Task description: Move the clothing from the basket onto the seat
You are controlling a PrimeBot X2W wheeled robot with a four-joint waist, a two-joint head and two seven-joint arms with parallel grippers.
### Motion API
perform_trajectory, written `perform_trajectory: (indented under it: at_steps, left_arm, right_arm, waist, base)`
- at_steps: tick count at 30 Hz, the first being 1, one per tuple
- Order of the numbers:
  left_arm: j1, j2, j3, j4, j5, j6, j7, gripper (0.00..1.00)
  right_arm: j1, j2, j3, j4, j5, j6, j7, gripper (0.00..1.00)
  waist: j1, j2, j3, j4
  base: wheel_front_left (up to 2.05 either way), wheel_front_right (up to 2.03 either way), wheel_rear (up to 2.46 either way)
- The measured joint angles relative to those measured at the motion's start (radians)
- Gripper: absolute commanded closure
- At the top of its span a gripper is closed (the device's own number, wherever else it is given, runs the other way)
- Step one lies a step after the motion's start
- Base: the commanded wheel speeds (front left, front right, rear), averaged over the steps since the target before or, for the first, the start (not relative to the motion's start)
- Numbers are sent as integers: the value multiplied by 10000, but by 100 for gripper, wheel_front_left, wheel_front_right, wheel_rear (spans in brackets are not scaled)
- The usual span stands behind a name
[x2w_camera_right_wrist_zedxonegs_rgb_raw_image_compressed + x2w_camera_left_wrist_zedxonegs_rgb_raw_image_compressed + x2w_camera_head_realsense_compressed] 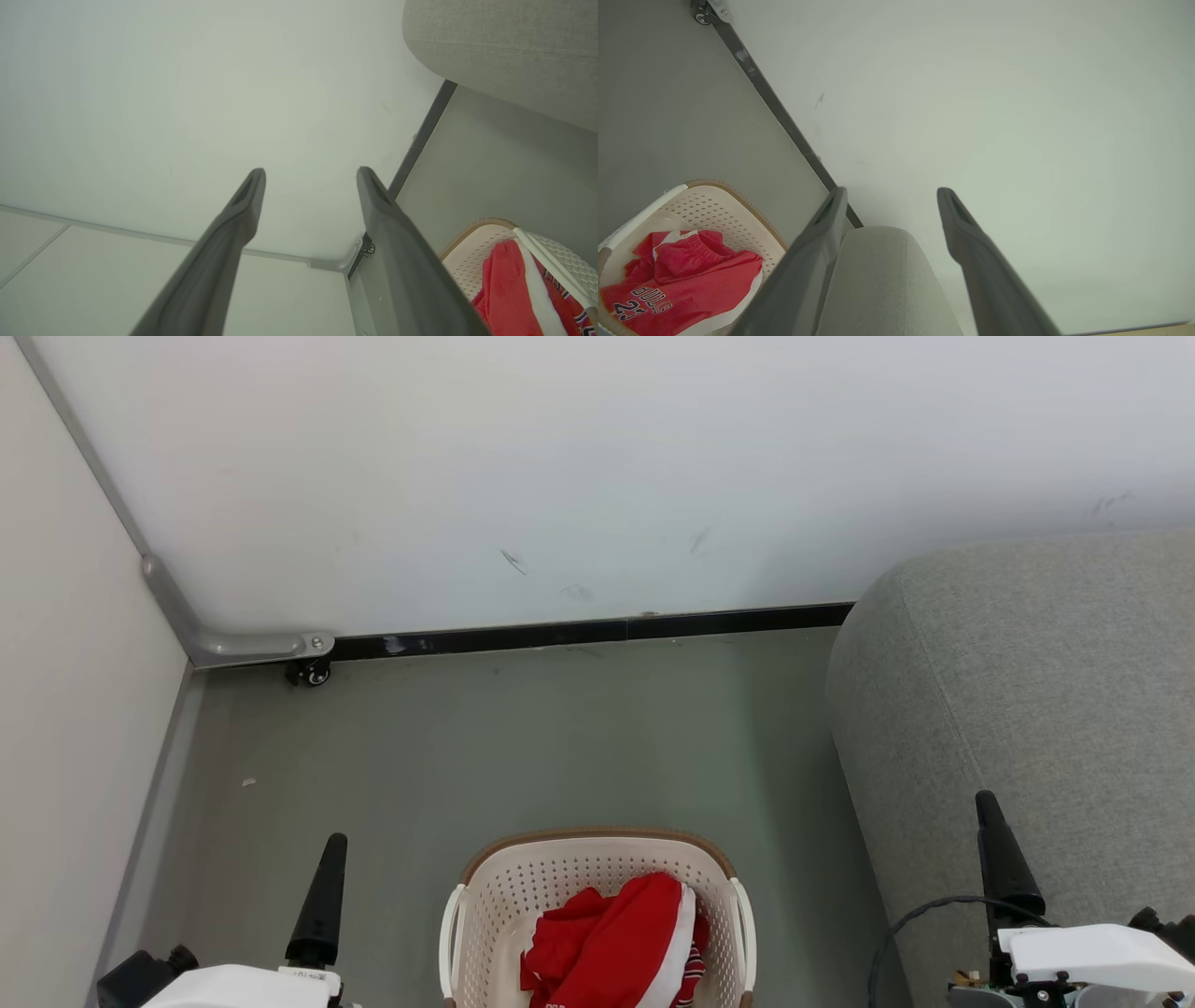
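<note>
The cream perforated basket (597, 847) stands on the floor at the bottom middle of the head view, with the red, white-trimmed clothing (616, 943) heaped inside. The grey seat (1027, 691) rises to its right. A dark finger (322, 896) of my left arm points up left of the basket, and a finger (1004, 859) of my right arm overlaps the seat's side. My left gripper (889, 191) is open and holds nothing, with the basket (714, 205), the lettered clothing (691, 275) and the seat (873, 270) beyond. My right gripper (308, 172) is open too, beside the basket (472, 252) and clothing (504, 289).
A white wall panel with a black baseboard (597, 633) closes the far side. A caster wheel (311, 672) sits at its left corner. Another pale panel bounds the left. Grey floor (523, 747) lies between basket and wall. A black cable (910, 919) loops by my right arm.
</note>
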Motion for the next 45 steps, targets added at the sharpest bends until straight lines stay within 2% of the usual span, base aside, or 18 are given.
perform_trajectory:
  at_steps: [6,11,28,33,45]
  left_arm:
    - [-4,33,-194,-182,920,117,-173,0]
    - [-6,75,-412,-313,1845,249,-351,0]
    - [-7,247,-1360,-600,5060,686,-915,0]
    - [-8,259,-1630,-596,5933,788,-1122,0]
    - [-115,355,-2165,-414,8194,1360,-1582,0]
  right_arm:
    - [1,-8,50,-67,-849,0,-180,0]
    - [4,-8,127,-211,-1678,2,-353,0]
    - [35,-15,594,-209,-4851,10,-938,0]
    - [35,-15,732,-107,-5789,12,-1053,0]
    - [26,-10,794,88,-8032,13,-1363,0]
  waist:
    - [15,0,-51,3]
    - [12,0,-77,5]
    - [-122,0,-3,25]
    - [-139,0,27,29]
    - [-148,0,76,41]
  base:
    - [0,0,0]
    - [0,0,0]
    - [0,0,0]
    - [0,0,0]
    - [0,0,0]
